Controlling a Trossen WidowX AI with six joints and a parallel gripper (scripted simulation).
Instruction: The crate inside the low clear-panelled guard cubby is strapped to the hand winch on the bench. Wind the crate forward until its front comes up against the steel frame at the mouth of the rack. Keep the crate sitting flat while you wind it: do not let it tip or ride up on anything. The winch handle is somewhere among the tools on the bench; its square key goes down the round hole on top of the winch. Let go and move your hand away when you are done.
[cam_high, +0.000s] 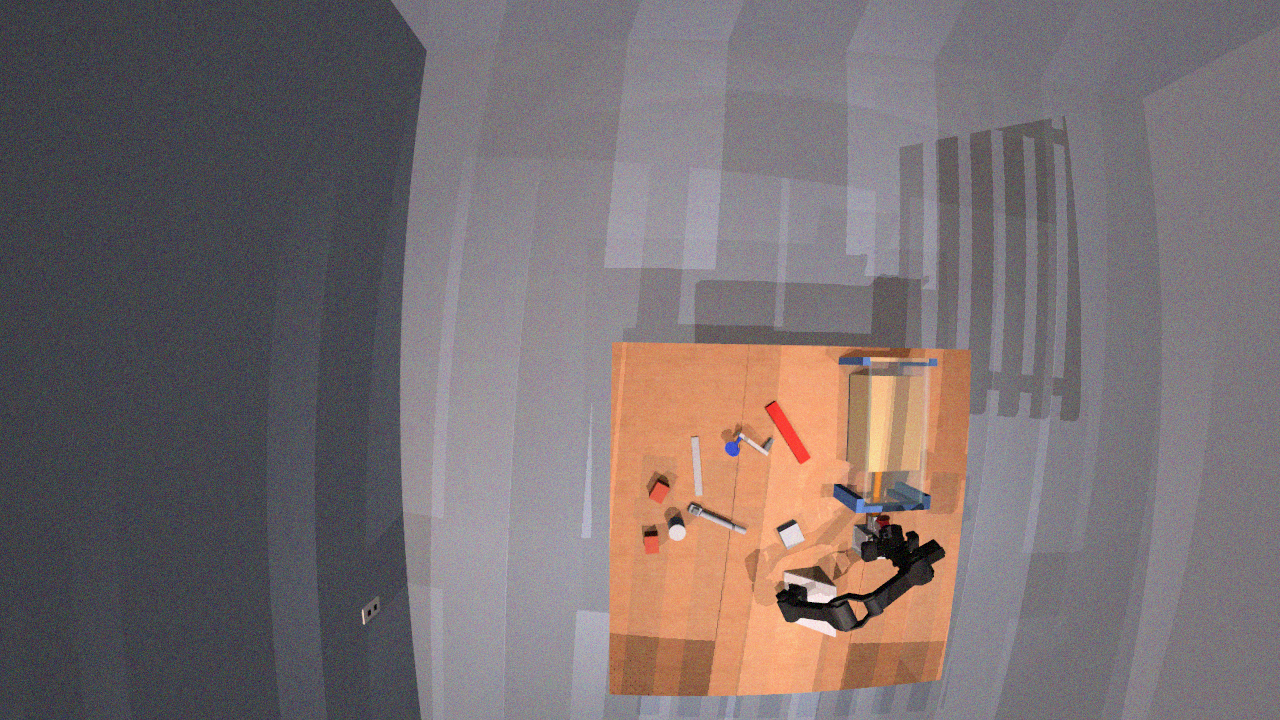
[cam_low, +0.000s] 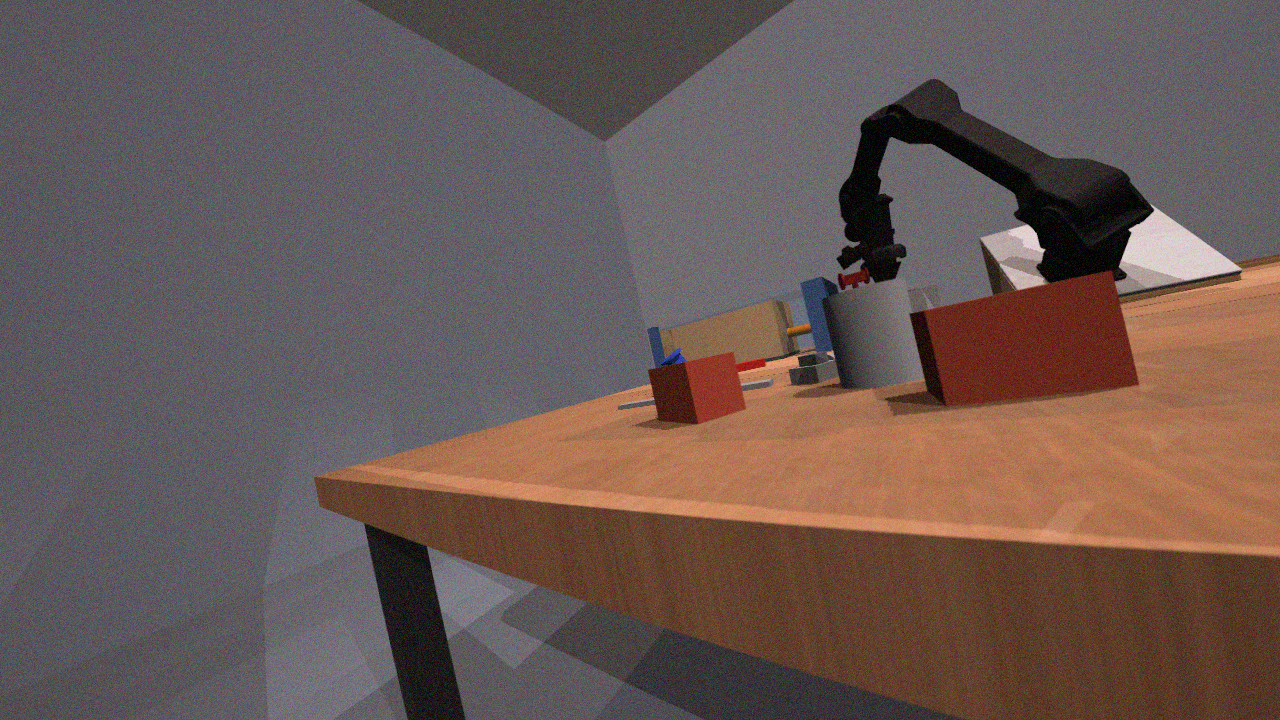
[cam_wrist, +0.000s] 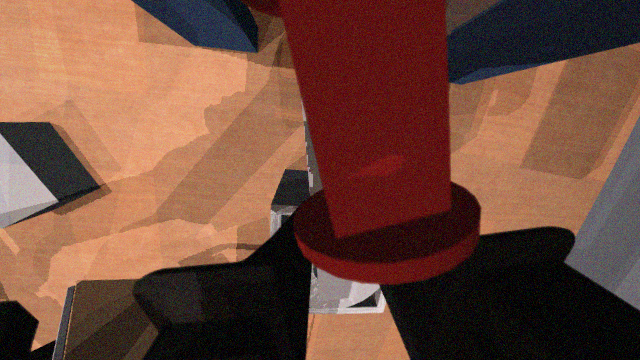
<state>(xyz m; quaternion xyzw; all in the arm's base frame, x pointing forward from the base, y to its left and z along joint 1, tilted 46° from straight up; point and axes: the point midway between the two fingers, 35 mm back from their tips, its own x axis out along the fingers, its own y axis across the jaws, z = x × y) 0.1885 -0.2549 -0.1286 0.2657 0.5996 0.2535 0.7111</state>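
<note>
The tan crate (cam_high: 886, 420) (cam_low: 729, 333) sits flat inside the clear-panelled cubby. An orange strap (cam_high: 878, 485) (cam_low: 798, 329) spans a gap from its front to the blue frame (cam_high: 847, 502) (cam_low: 819, 306) (cam_wrist: 540, 42) at the mouth. The grey winch (cam_high: 861, 538) stands just in front of that frame. My gripper (cam_wrist: 331, 204) points down over the winch and is shut on the red grip (cam_wrist: 375, 125) (cam_low: 853, 279) of the winch handle, whose flange shows between the fingers. The square key and round hole are hidden.
A white block (cam_high: 791, 534) and a wrench (cam_high: 716, 517) lie left of the winch. Farther off are a blue-knobbed crank (cam_high: 754, 444), red bar (cam_high: 787, 432), grey bar (cam_high: 697, 465), grey cylinder (cam_high: 676, 526) (cam_low: 872, 335) and two red blocks (cam_high: 659, 489) (cam_low: 1029, 340).
</note>
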